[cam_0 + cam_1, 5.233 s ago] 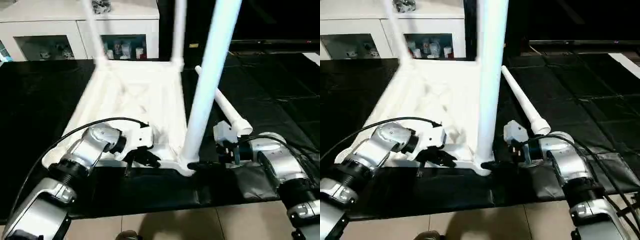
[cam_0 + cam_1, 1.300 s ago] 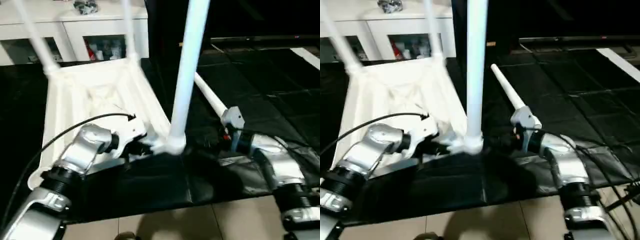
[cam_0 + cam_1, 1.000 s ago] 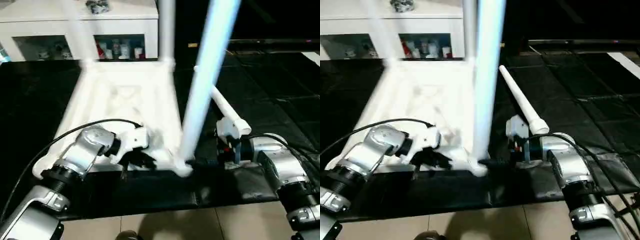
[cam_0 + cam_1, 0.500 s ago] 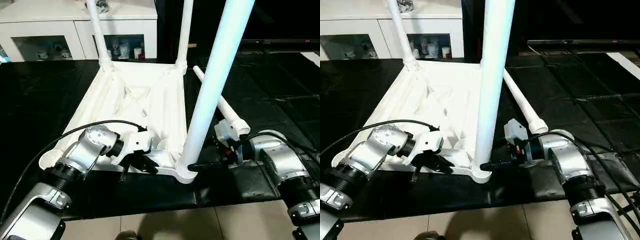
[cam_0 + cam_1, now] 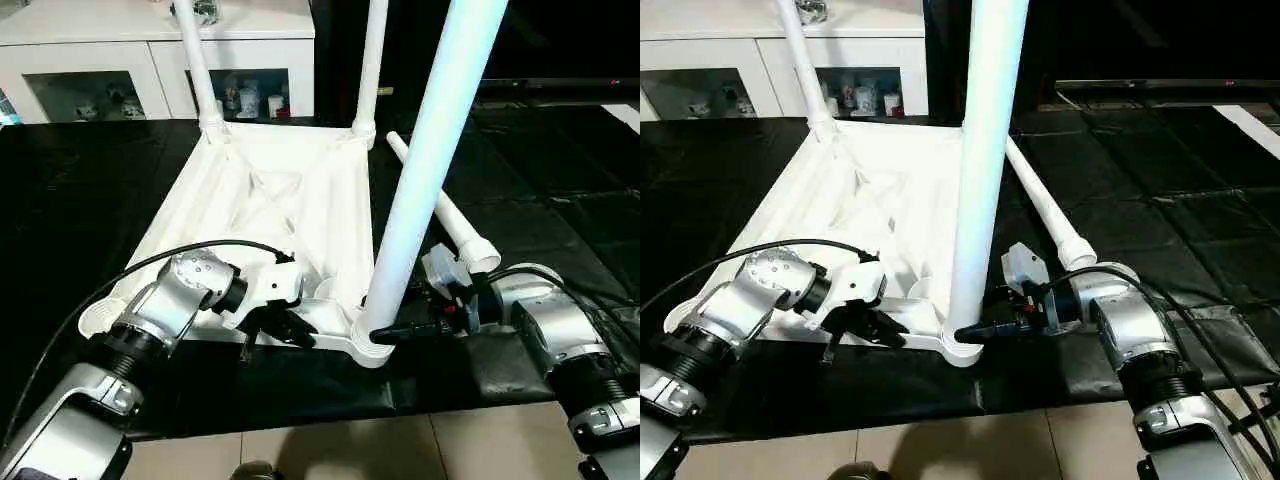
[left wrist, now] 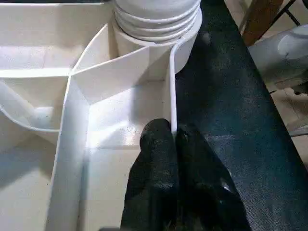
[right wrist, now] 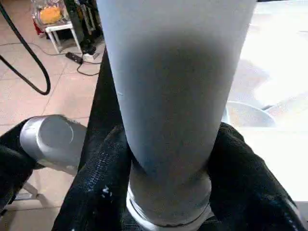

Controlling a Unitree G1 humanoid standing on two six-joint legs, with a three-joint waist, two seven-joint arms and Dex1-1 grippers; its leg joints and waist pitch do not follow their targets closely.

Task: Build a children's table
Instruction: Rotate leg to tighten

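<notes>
The white tabletop (image 5: pixel 270 215) lies upside down on the black mat, ribbed underside up. Three legs stand in its corner sockets: two at the far corners (image 5: pixel 198 70) (image 5: pixel 372 60) and a big one at the near right corner (image 5: pixel 420 170). A fourth leg (image 5: pixel 440 205) lies loose on the mat to the right. My left gripper (image 5: pixel 283 328) is shut on the tabletop's near rim, its fingers (image 6: pixel 161 159) pinching the thin wall by the socket. My right gripper (image 5: pixel 975 332) is shut on the base of the near right leg, its fingers (image 7: pixel 96 192) on both sides of the tube.
A white glass-door cabinet (image 5: pixel 160 50) stands behind the mat. The black mat (image 5: pixel 90 200) covers the table under the tabletop, with beige floor tiles (image 5: pixel 330 450) below its near edge. A black cable (image 5: pixel 150 265) arcs over my left forearm.
Over the last second the picture stayed steady. My right gripper has slid a little closer in around the leg's base. The left gripper keeps its hold on the rim.
</notes>
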